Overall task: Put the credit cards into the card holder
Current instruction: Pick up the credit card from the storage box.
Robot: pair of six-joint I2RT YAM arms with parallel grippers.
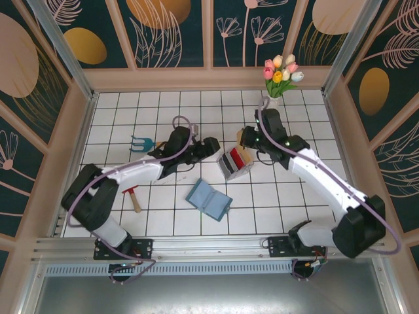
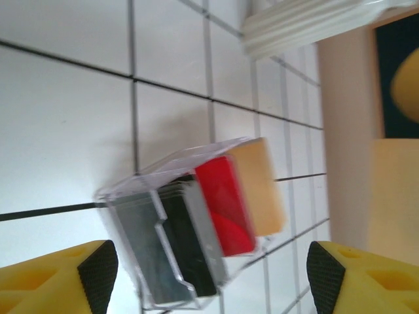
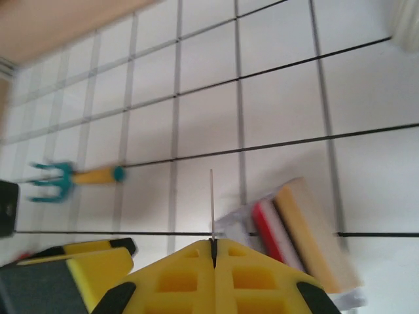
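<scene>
Two arms meet over a clear rack (image 1: 234,163) at mid-table, where the cards stand upright in slots. The right gripper (image 3: 213,245) is pinched shut on one thin card (image 3: 211,199), seen edge-on above its pads, its colour hard to tell. The left gripper (image 2: 211,271) hangs just beside the rack, jaws spread wide and nothing between them, placed, it appears, to steady the rack or take a card in turn. A red card (image 2: 222,203), a tan card (image 2: 262,190) and dark cards (image 2: 180,242) stand in the rack. The teal holder (image 1: 208,199) lies open on the tiles nearer the arm bases, well apart from both grippers; whether any card sits in it is too small to tell. Most of the job looks undone. The pinched card would next need carrying to the holder and sliding into a narrow slot. The loose holder may skid, so the free left gripper could be needed to pin it.
</scene>
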